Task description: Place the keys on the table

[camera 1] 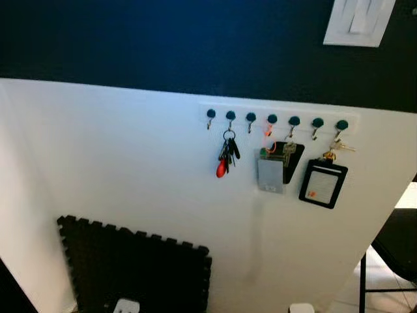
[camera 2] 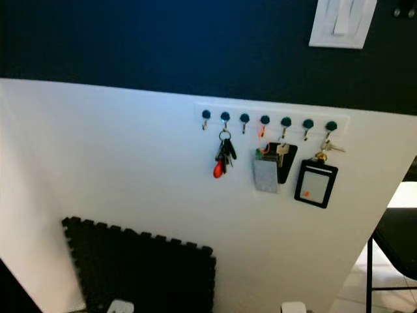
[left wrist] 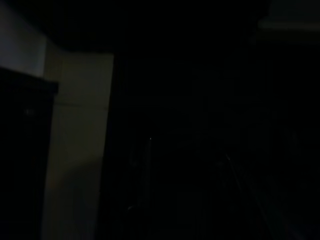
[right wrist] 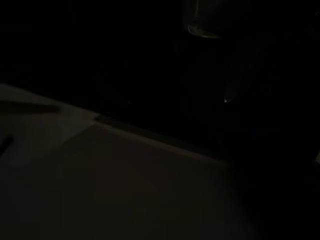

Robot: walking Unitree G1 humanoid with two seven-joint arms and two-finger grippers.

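**Black foam mat low down, keys up on the hook rail**

Cannot tell from the dark wrist views how the left gripper or the right gripper is set, apart or together. Left wrist view: makes out a pale upright strip of wall (left wrist: 75, 140) beside black shapes, nothing more. Right wrist view: makes out a dim pale surface (right wrist: 125, 185) under blackness.

Outward, in the head views: low and closest, black foam mat (camera 1: 137, 267) with a jigsaw edge, set against the white lower wall (camera 1: 98, 150). Two small white objects at the bottom edge, too cut off to name.

Higher up the white wall: narrow white hook rail (camera 1: 280, 116) carrying seven teal knobs with small hooks. Hanging from the second hook from the left: the keys (camera 1: 226, 156), a dark bunch on a ring with a red fob at the bottom, resting flat against the wall.

Further right along the rail: orange cord (camera 1: 268, 134), grey card pouch (camera 1: 270, 175) overlapping a black pouch (camera 1: 291, 158). Next to those, black-framed badge holder (camera 1: 323, 184) with an orange mark, tilted slightly. Above it, on the last hook, small brass-coloured keys (camera 1: 339, 149).

Above the rail: dark blue upper wall (camera 1: 163, 39) with a white switch plate (camera 1: 358, 21) at the top right. Far right, past the wall's edge: black chair (camera 1: 397, 248) on a pale floor.
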